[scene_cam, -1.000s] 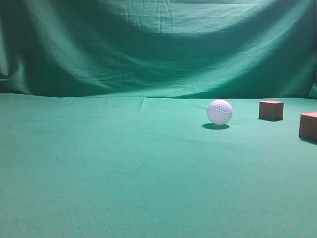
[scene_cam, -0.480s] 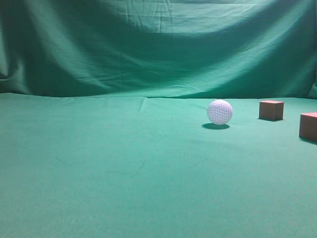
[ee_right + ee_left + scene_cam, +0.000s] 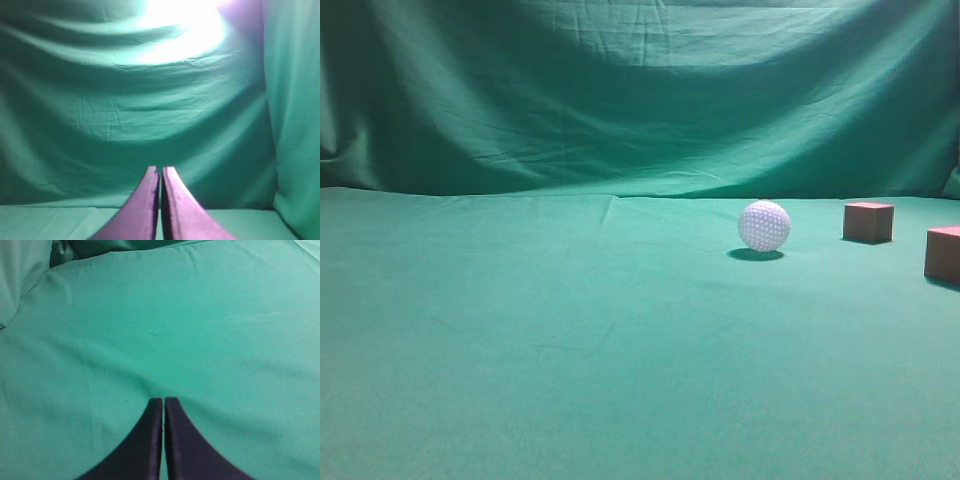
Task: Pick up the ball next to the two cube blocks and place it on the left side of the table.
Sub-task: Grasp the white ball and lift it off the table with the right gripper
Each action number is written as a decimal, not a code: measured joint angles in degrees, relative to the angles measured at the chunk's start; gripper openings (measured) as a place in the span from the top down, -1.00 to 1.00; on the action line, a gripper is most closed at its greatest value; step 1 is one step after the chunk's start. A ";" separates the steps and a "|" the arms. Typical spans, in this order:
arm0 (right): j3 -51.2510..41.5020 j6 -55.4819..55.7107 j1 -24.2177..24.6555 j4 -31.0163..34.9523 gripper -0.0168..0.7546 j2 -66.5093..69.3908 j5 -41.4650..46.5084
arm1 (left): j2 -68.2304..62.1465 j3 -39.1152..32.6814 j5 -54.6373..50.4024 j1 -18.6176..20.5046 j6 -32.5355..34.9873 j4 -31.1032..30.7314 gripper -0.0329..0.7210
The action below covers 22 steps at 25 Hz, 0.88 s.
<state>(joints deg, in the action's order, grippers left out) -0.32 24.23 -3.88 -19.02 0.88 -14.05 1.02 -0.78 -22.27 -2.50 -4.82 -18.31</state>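
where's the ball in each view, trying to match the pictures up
Exterior view: the ball sits right of centre on the table, left of the two cube blocks.
Left wrist view: not in it; only cloth beyond the shut left pincer.
Right wrist view: not in it; the shut right pincer faces the backdrop.
Shared landmark: the green cloth.

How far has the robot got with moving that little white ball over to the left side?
Nothing looks done yet. The ball sits on the table right of centre, near the two cube blocks. Nothing is in hand: the left gripper and right gripper are both shut and empty, and neither shows in the exterior view. All remains: reach the ball, grasp it, carry it left, set it down.
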 joint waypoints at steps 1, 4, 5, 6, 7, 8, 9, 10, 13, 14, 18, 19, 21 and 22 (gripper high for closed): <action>1.99 1.57 0.00 -0.20 0.96 1.59 1.86 | 0.00 0.00 0.00 0.00 0.00 0.00 0.91; 10.55 4.40 -0.53 -0.42 0.96 10.25 10.03 | 0.00 0.00 0.00 0.00 0.00 0.00 0.91; 13.24 4.59 -1.24 -0.42 0.96 13.28 13.80 | 0.00 0.00 0.00 0.00 0.00 0.00 0.91; 16.39 4.74 -1.88 -0.31 0.96 17.17 17.14 | 0.00 0.00 0.00 0.00 0.00 0.00 0.91; 19.37 4.74 -2.80 -0.31 0.96 21.28 21.19 | 0.00 0.00 0.00 0.00 0.00 0.00 0.91; 22.05 4.74 -3.93 -0.23 0.96 24.76 25.06 | 0.00 0.00 0.00 0.00 0.00 0.00 0.91; 24.10 4.15 -4.98 -0.23 0.96 29.06 28.54 | 0.00 0.00 0.00 0.00 0.00 0.00 0.91; 26.35 3.00 -6.36 -0.08 0.96 33.39 31.17 | 0.00 0.00 0.00 0.00 0.00 0.00 0.91; 32.50 -1.76 -10.59 1.00 0.96 45.23 39.07 | 0.00 0.00 0.00 0.00 0.00 0.00 0.91; 34.80 -3.03 -12.21 1.30 0.96 49.12 41.90 | 0.00 0.00 0.00 0.00 0.00 0.00 0.91; 44.40 -5.17 -17.70 2.49 0.96 62.75 50.94 | 0.00 0.00 0.00 0.00 0.00 0.00 0.91; 47.04 -5.40 -18.69 3.20 0.96 65.54 52.91 | 0.00 0.00 0.00 0.00 0.00 0.00 0.91; 51.97 -7.29 -19.83 6.58 0.96 72.13 56.61 | 0.00 0.00 0.00 0.00 0.00 0.00 0.91; 54.74 -9.24 -20.09 9.18 0.96 74.89 58.69 | 0.00 0.00 0.00 0.00 0.00 0.00 0.91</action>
<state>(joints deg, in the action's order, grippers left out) 54.43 14.99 -23.97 -9.84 75.76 44.65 1.02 -0.78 -22.27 -2.50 -4.82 -18.31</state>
